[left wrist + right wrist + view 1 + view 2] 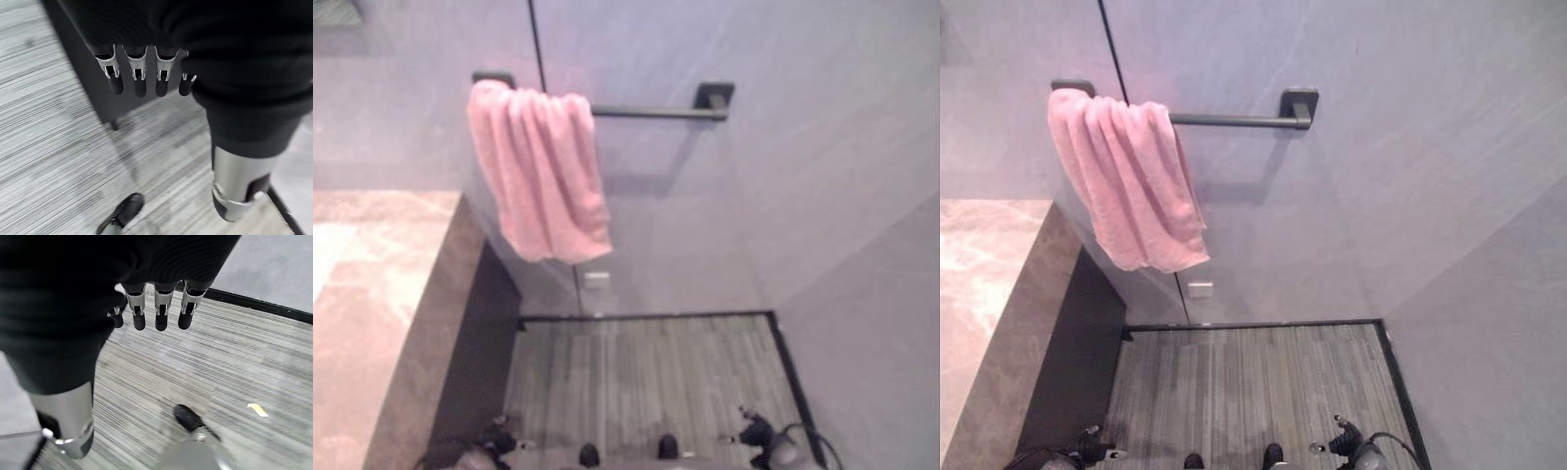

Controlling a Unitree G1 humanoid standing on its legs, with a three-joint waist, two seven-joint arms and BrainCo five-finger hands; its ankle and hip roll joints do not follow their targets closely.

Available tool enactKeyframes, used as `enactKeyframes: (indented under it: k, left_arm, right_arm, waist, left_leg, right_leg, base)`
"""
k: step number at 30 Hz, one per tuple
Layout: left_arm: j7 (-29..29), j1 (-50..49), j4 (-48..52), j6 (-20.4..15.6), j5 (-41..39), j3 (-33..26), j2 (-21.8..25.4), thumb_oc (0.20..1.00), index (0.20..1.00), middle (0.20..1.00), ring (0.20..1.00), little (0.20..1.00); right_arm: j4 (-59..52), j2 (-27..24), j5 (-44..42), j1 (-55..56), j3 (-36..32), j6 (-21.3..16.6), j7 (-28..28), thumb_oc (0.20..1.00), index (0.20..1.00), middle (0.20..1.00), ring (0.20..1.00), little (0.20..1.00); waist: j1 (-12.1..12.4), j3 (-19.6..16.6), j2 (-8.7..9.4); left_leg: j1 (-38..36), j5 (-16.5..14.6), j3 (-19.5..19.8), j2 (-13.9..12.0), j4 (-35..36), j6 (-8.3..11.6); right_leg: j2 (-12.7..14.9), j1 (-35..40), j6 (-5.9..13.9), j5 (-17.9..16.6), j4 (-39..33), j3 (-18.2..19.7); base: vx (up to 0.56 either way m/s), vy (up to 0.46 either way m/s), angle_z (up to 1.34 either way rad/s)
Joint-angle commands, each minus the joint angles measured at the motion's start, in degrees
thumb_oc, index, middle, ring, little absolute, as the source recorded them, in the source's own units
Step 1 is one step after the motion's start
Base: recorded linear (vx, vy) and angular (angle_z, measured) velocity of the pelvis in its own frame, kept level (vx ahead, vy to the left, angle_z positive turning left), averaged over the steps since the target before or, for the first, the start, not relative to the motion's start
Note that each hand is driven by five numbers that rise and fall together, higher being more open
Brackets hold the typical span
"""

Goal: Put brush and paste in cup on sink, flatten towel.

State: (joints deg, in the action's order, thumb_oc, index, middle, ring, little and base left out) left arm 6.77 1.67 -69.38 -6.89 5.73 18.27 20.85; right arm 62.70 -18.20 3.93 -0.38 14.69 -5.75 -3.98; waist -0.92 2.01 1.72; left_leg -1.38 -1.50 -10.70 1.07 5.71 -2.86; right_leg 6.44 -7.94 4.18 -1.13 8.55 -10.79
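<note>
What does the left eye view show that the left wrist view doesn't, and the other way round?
The left eye view takes in the wall: a pink towel hangs bunched at the left end of a dark towel bar, with a marble counter to the left of it. The left wrist view looks along the left hand from very close: its fingers hang straight and hold nothing, beside the dark side of the cabinet. Both take in the grey striped floor. The right hand hangs open too.

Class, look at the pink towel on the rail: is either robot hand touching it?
Apart. The left eye view shows the pink towel bunched on the rail, while the left robot hand and right robot hand hang low over the floor, holding nothing.
</note>
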Motion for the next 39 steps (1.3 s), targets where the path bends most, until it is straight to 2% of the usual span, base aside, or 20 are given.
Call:
enactKeyframes:
  k: [1, 2, 3, 4, 5, 6, 7, 8, 11, 15, 19, 23, 24, 26, 29, 30, 31, 32, 34, 39]
  left_arm:
    - [1.49, 0.34, 0.45, -2.34, 1.11, -0.91, 0.74, 1.000, 1.000, 1.000, 1.000, 1.000]
    - [1.50, -0.20, 2.54, -2.46, 0.72, -0.66, 0.89, 1.000, 1.000, 1.000, 1.000, 1.000]
    - [0.91, -0.43, 4.17, -2.72, 0.78, 0.39, 0.62, 1.000, 1.000, 1.000, 1.000, 1.000]
    - [0.75, -0.44, 4.22, -2.89, 0.52, 0.41, 0.62, 1.000, 1.000, 1.000, 1.000, 1.000]
    - [0.85, -0.18, 3.49, -3.01, 0.51, 0.29, 0.51, 1.000, 1.000, 1.000, 1.000, 1.000]
    - [0.86, -0.17, 3.47, -3.03, 0.52, 0.30, 0.50, 1.000, 1.000, 1.000, 1.000, 1.000]
    - [1.26, 0.70, 2.51, -3.10, 0.37, 0.28, 0.12, 1.000, 1.000, 1.000, 1.000, 1.000]
    - [1.37, 1.44, 2.65, -3.12, 0.56, 0.74, 0.29, 1.000, 1.000, 1.000, 1.000, 1.000]
    - [1.46, 1.76, 3.59, -3.26, 0.82, 1.14, 0.26, 1.000, 1.000, 1.000, 1.000, 1.000]
    - [1.10, 1.64, 4.07, -3.53, -0.40, 0.76, -0.14, 1.000, 1.000, 1.000, 1.000, 1.000]
    - [1.10, 1.06, 6.85, -4.00, -0.72, 0.59, 0.28, 1.000, 1.000, 1.000, 1.000, 1.000]
    - [0.93, -0.95, 13.68, -4.52, -0.75, 0.17, 2.06, 1.000, 1.000, 1.000, 1.000, 1.000]
    - [0.93, -1.73, 16.68, -4.78, -1.52, -0.50, 3.22, 1.000, 1.000, 1.000, 1.000, 1.000]
    - [1.03, -1.94, 17.67, -4.62, -2.14, -0.73, 3.59, 1.000, 1.000, 1.000, 1.000, 1.000]
    - [0.30, -1.82, 20.04, -4.58, -1.18, 0.11, 4.80, 1.000, 1.000, 1.000, 1.000, 1.000]
    - [1.13, -0.91, 20.15, -4.40, 0.39, 1.05, 5.52, 1.000, 1.000, 1.000, 1.000, 1.000]
    - [1.16, -0.87, 20.11, -4.41, 0.41, 1.08, 5.50, 1.000, 1.000, 1.000, 1.000, 1.000]
    - [1.18, -0.78, 22.05, -4.51, 0.69, 0.92, 6.10, 1.000, 1.000, 1.000, 1.000, 1.000]
    - [1.17, -1.71, 24.35, -4.80, 1.12, 0.39, 6.66, 1.000, 1.000, 1.000, 1.000, 1.000]
    - [0.06, -5.48, 30.78, -5.14, 1.04, -1.70, 8.75, 1.000, 1.000, 1.000, 1.000, 1.000]
  right_arm:
    - [-2.11, -0.90, -5.31, -0.57, 0.03, -2.29, -1.07, 1.000, 1.000, 1.000, 1.000, 1.000]
    - [-3.40, -0.95, -6.09, -0.61, -0.14, -2.43, -1.21, 1.000, 1.000, 1.000, 1.000, 1.000]
    - [-4.12, -1.03, -6.70, -0.76, 0.33, -3.02, -1.15, 1.000, 1.000, 1.000, 1.000, 1.000]
    - [-3.96, -1.01, -7.02, -0.75, 0.54, -3.37, -1.30, 1.000, 1.000, 1.000, 1.000, 1.000]
    - [-4.37, -0.78, -7.27, -0.80, 0.91, -3.42, -1.39, 1.000, 1.000, 1.000, 1.000, 1.000]
    - [-4.37, -0.78, -7.27, -0.79, 0.91, -3.42, -1.39, 1.000, 1.000, 1.000, 1.000, 1.000]
    - [-5.65, -0.85, -6.72, -1.23, 1.92, -3.53, -1.77, 1.000, 1.000, 1.000, 1.000, 1.000]
    - [-6.91, -1.22, -5.76, -0.99, 2.81, -3.38, -1.50, 1.000, 1.000, 1.000, 1.000, 1.000]
    - [-7.40, -1.25, -4.83, -0.77, 3.54, -3.30, -1.44, 1.000, 1.000, 1.000, 1.000, 1.000]
    - [-5.56, -2.29, -3.42, -1.45, 4.47, -3.21, -1.09, 1.000, 1.000, 1.000, 1.000, 1.000]
    - [-7.93, -3.72, -2.86, -1.43, 4.19, -3.76, -1.37, 1.000, 1.000, 1.000, 1.000, 1.000]
    - [-13.12, -5.61, -3.89, -0.25, 3.09, -4.40, -1.23, 1.000, 1.000, 1.000, 1.000, 1.000]
    - [-15.06, -5.80, -6.32, 0.23, 2.02, -4.69, -0.86, 1.000, 1.000, 1.000, 1.000, 1.000]
    - [-15.72, -5.91, -7.23, 0.29, 1.55, -4.77, -0.89, 1.000, 1.000, 1.000, 1.000, 1.000]
    - [-16.10, -6.16, -6.96, 0.01, 1.07, -4.60, -1.49, 1.000, 1.000, 1.000, 1.000, 1.000]
    - [-15.51, -6.56, -7.00, -0.53, 0.71, -4.74, -2.25, 1.000, 1.000, 1.000, 1.000, 1.000]
    - [-15.49, -6.56, -6.99, -0.53, 0.69, -4.75, -2.26, 1.000, 1.000, 1.000, 1.000, 1.000]
    - [-16.83, -6.62, -6.55, -1.23, 0.50, -4.57, -2.39, 1.000, 1.000, 1.000, 1.000, 1.000]
    - [-17.87, -6.23, -6.64, -1.32, 0.34, -4.55, -2.04, 1.000, 1.000, 1.000, 1.000, 1.000]
    - [-20.63, -5.37, -6.31, -0.73, 0.57, -4.32, -1.06, 1.000, 1.000, 1.000, 1.000, 1.000]
  waist:
    - [-0.61, 0.59, -0.42]
    - [-0.50, 1.14, -0.73]
    - [-1.06, 1.70, -1.07]
    - [-0.96, 1.62, -1.02]
    - [-0.53, 1.27, -0.79]
    - [-0.56, 1.34, -0.87]
    - [-0.35, 1.23, -0.64]
    - [-1.06, 1.49, -0.39]
    - [-0.99, 1.13, 0.35]
    - [-0.72, -0.57, 0.86]
    - [-0.94, -0.76, 0.88]
    - [-0.88, 0.08, 1.36]
    - [-0.37, 1.12, 1.88]
    - [-0.24, 1.63, 1.91]
    - [-1.05, 1.61, 1.85]
    - [-0.96, 1.42, 1.63]
    - [-1.02, 1.39, 1.63]
    - [-0.98, 1.37, 0.54]
    - [-1.05, 0.51, -0.54]
    - [-0.48, -0.89, -1.41]
  left_leg:
    - [0.79, -2.50, 3.64, 0.68, -2.77, -2.14]
    - [0.16, -2.40, 3.64, 0.63, -2.13, -2.28]
    - [-0.49, -2.05, 3.96, 0.59, -1.67, -1.87]
    - [-0.62, -1.69, 3.95, 0.45, -1.50, -1.49]
    - [-0.41, -1.43, 3.48, 0.37, -1.38, -1.07]
    - [-0.52, -1.44, 3.53, 0.27, -1.35, -1.02]
    - [-0.33, -1.67, 3.23, -0.11, -1.18, -0.60]
    - [-0.48, -2.22, 4.28, -0.23, -1.84, -0.25]
    - [-0.86, -2.95, 4.39, -0.92, -2.90, 0.13]
    - [-1.45, -1.05, 4.87, -2.65, -2.85, 2.43]
    - [-1.92, 0.13, 5.87, -4.56, -3.67, 3.86]
    - [0.45, 0.83, 6.82, -5.35, -9.53, 4.83]
    - [3.25, 1.62, 7.88, -4.50, -15.95, 5.31]
    - [5.07, 1.23, 9.10, -3.78, -19.07, 5.26]
    - [6.33, 0.54, 7.39, -4.82, -12.08, 4.44]
    - [8.61, 1.05, 8.43, -5.00, -8.23, 4.34]
    - [8.63, 1.13, 8.50, -4.95, -8.13, 4.32]
    - [8.56, 0.86, 9.88, -4.27, -8.37, 4.32]
    - [6.68, 0.81, 9.81, -3.81, -5.57, 3.97]
    - [3.01, 1.35, 7.65, -3.05, -0.98, 3.26]
  right_leg:
    - [3.55, -1.30, 5.35, -7.54, 8.36, 2.68]
    - [3.45, -2.64, 5.10, -6.13, 11.65, 1.50]
    - [0.03, -3.89, 4.31, -2.46, 11.40, 2.78]
    - [-2.04, -3.74, 3.67, -0.14, 8.49, 3.48]
    - [-2.44, -3.17, 3.44, 0.55, 4.45, 2.70]
    - [-2.55, -2.88, 3.41, 0.38, 4.06, 2.61]
    - [-2.49, -3.31, 3.29, -1.20, -3.70, 2.51]
    - [-3.53, -3.26, 3.21, -1.11, -3.46, 5.72]
    - [-3.60, -1.52, 2.92, -0.94, -5.08, 5.86]
    - [-4.79, 1.51, 1.72, -1.20, -9.38, 3.39]
    - [-5.53, 2.23, 0.42, 1.15, -8.07, 1.28]
    - [-6.02, 2.79, -0.89, 2.87, -7.15, 0.27]
    - [-6.09, 3.55, -1.48, 3.05, -6.95, 0.42]
    - [-6.00, 3.56, -1.58, 3.27, -6.68, 0.26]
    - [-4.55, 3.76, -0.97, 4.10, -6.71, -1.34]
    - [-3.31, 3.85, -0.30, 3.59, -6.78, -1.80]
    - [-3.26, 3.81, -0.28, 3.61, -6.75, -1.86]
    - [-2.65, 3.65, -0.10, 3.79, -5.76, -0.45]
    - [-2.10, 3.90, 0.27, 3.36, -5.98, 0.54]
    - [-1.61, 4.67, 1.07, 2.25, -7.78, 2.31]
  base:
    - [0.00, 0.089, -0.17]
    - [0.03, 0.056, -0.03]
    - [0.07, 0.037, -0.03]
    - [0.10, -0.028, -0.05]
    - [0.08, -0.042, -0.01]
    - [0.10, -0.079, 0.08]
    - [0.14, -0.113, 0.09]
    - [0.20, -0.153, -0.07]
    - [0.14, -0.118, 0.18]
    - [0.23, -0.202, 0.24]
    - [0.20, -0.161, 0.20]
    - [0.14, -0.134, 0.15]
    - [0.07, -0.090, 0.20]
    - [0.03, -0.030, 0.20]
    - [0.01, 0.076, 0.12]
    - [0.00, 0.138, 0.26]
    - [0.04, 0.271, 0.43]
    - [0.07, 0.261, 0.30]
    - [0.08, 0.276, -0.19]
    - [0.07, 0.198, -0.42]
